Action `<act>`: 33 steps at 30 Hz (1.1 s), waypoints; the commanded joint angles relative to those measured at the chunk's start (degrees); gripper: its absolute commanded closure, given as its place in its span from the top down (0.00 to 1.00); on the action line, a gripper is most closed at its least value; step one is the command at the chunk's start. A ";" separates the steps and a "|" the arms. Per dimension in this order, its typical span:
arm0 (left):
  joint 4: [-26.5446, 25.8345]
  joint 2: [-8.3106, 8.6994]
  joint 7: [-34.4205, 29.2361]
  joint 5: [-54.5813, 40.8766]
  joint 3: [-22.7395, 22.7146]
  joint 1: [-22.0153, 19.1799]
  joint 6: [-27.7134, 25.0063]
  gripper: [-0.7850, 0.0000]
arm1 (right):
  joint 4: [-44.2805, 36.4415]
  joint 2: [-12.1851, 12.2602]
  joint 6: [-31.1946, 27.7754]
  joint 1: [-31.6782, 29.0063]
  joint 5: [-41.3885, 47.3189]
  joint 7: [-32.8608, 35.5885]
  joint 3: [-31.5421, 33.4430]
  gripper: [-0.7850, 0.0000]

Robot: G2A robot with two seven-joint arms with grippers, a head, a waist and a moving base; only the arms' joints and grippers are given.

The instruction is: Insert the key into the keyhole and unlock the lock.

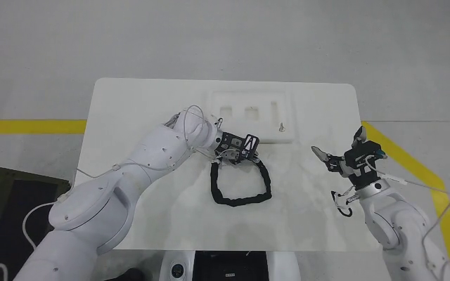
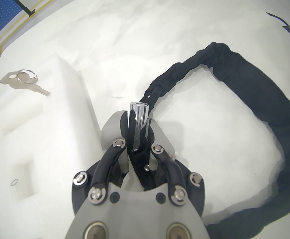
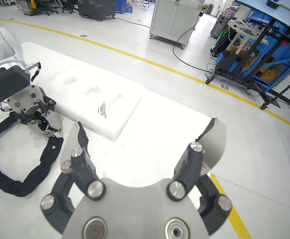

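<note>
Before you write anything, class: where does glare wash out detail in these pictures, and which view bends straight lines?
Left wrist view: table and foam tray merge into one white glare; bright highlights on the lock. Right wrist view: glare on the table beside the tray, and the yellow floor line bows, lens distortion. Top view: even light, tray edges readable.

lock: polished metal | chain sleeve: matt cloth | key: dull metal

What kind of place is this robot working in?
Probably a factory hall or robotics workshop: there's a yellow painted floor line, a grey metal cabinet on wheels, and blue storage racks behind the table.
</note>
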 commanded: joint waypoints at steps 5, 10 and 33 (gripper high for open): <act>1.05 -0.50 1.00 -0.79 -0.20 -0.06 0.31 0.00 | 0.00 0.00 0.00 0.00 0.00 0.00 0.00 1.00; 1.34 -0.60 2.81 -1.94 -0.95 -0.34 0.93 0.00 | 0.00 0.00 0.00 0.00 0.00 0.00 0.00 1.00; -15.35 11.05 -2.31 -10.23 -17.74 10.65 4.09 0.00 | 0.00 0.00 0.00 0.00 0.00 0.00 0.00 1.00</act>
